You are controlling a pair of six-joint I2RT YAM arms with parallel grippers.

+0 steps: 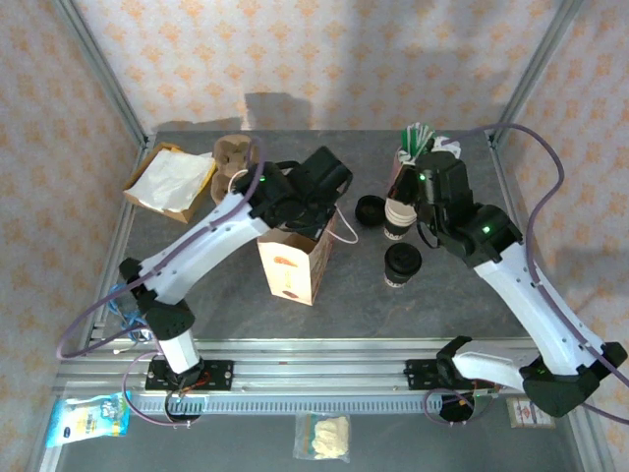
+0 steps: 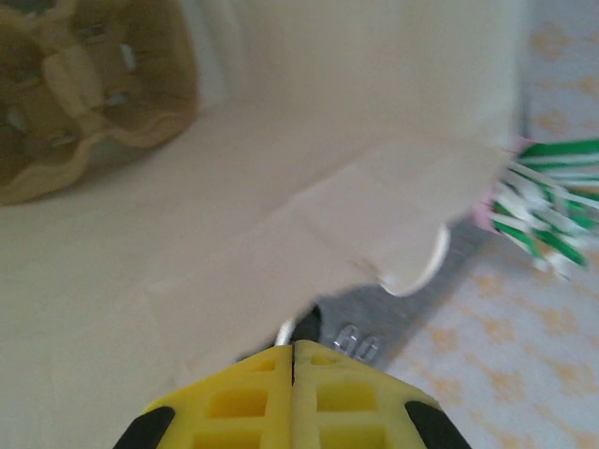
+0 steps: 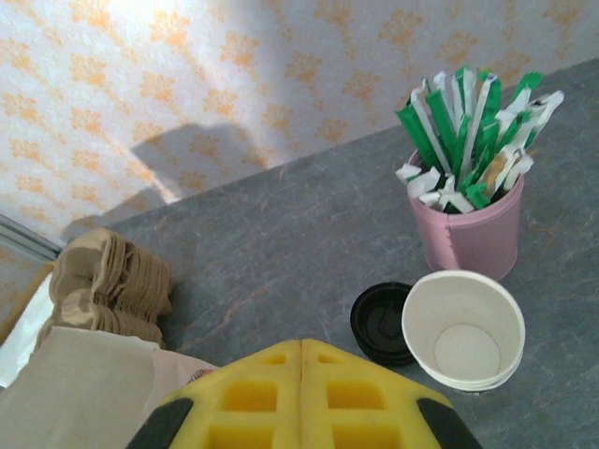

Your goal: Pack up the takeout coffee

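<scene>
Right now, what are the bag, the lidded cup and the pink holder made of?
Bag: brown kraft paper, matte, with creased folds.
Takeout coffee: paper-looking cup body, with a black lid that has a moulded rim, probably plastic.
Pink holder: smooth and matte, with a visible side seam. It could be coated paper or plastic; I can't tell which.

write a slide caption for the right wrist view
Shut yellow right gripper facing a pink cup of green-white packets, stacked white paper cups and a loose black lid.

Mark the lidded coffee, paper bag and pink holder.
lidded coffee [image 1: 403,259], top external view, its black lid.
paper bag [image 1: 288,270], top external view, its front face.
pink holder [image 3: 473,234], right wrist view, its side wall.
</scene>
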